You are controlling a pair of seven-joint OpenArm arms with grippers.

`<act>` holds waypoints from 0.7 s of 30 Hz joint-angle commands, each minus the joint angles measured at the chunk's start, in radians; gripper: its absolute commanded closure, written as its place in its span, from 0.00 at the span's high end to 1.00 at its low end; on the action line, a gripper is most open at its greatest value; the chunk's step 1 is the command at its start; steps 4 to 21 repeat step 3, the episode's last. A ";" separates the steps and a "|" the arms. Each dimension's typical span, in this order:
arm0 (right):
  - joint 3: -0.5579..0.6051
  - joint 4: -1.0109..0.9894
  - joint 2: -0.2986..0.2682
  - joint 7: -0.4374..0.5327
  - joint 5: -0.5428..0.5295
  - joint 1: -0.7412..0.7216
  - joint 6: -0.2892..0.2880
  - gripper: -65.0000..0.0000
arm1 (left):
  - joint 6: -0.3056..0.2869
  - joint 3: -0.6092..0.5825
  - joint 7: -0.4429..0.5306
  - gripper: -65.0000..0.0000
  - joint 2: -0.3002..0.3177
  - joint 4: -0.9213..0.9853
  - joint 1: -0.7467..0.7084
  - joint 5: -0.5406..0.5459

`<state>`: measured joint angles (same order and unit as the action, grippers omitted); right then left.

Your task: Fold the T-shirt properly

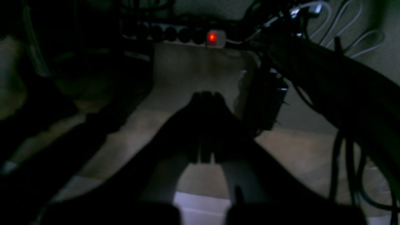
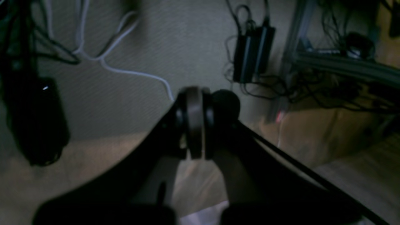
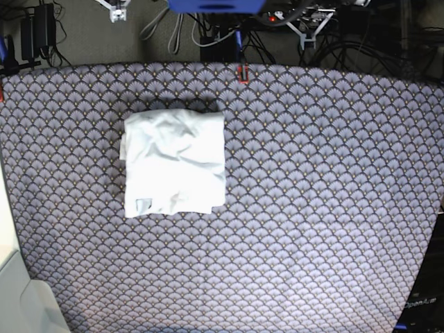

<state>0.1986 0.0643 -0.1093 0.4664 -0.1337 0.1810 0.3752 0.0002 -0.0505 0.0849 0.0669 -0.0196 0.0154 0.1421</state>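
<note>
— Where is the T-shirt (image 3: 175, 163) lying?

— On the table (image 3: 312, 208), in its left half and nearer the far edge than the near one. It is folded into a rough, compact rectangle, white and lightly wrinkled, with a small grey tag showing near its near-left corner. Nothing touches it.

— And the table itself?

— Covered in a cloth with a purple-and-black fan pattern. A small red clip (image 3: 242, 73) sits at the middle of the far edge.

— What about the left claw (image 1: 206, 100)?

— The left wrist view is very dark. The claw shows as a black outline with its fingertips pressed together, holding nothing. It hangs off the table, over a floor with a power strip whose red switch (image 1: 212, 37) glows, and a tangle of cables to one side.

— The right claw (image 2: 200, 103)?

— Also drawn together, the two fingers meeting with no gap and nothing between them. It too is off the table, over a grey floor with a white cable (image 2: 125, 70) and two black power bricks (image 2: 253, 53). A sliver of the patterned cloth shows at the bottom edge of that view.
</note>
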 commanded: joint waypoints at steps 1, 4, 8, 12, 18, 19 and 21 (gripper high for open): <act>-0.001 -0.002 -0.003 0.018 -0.008 0.008 0.005 0.00 | 0.007 0.004 0.005 0.01 -0.002 -0.003 0.004 -0.017; -0.001 -0.002 -0.003 0.021 -0.008 0.008 -0.002 0.00 | 0.007 0.005 0.005 0.01 -0.002 -0.003 0.004 -0.025; -0.001 -0.002 -0.003 0.021 -0.008 0.008 -0.002 0.00 | 0.007 0.005 0.005 0.01 -0.002 -0.003 0.004 -0.025; -0.001 -0.002 -0.003 0.021 -0.008 0.008 -0.002 0.00 | 0.007 0.005 0.005 0.01 -0.002 -0.003 0.004 -0.025; -0.001 -0.002 -0.003 0.021 -0.008 0.008 -0.002 0.00 | 0.007 0.005 0.005 0.01 -0.002 -0.003 0.004 -0.025; -0.001 -0.002 -0.003 0.021 -0.008 0.008 -0.002 0.00 | 0.007 0.005 0.005 0.01 -0.002 -0.003 0.004 -0.025; -0.001 -0.002 -0.003 0.021 -0.008 0.008 -0.002 0.00 | 0.007 0.005 0.005 0.01 -0.002 -0.003 0.004 -0.025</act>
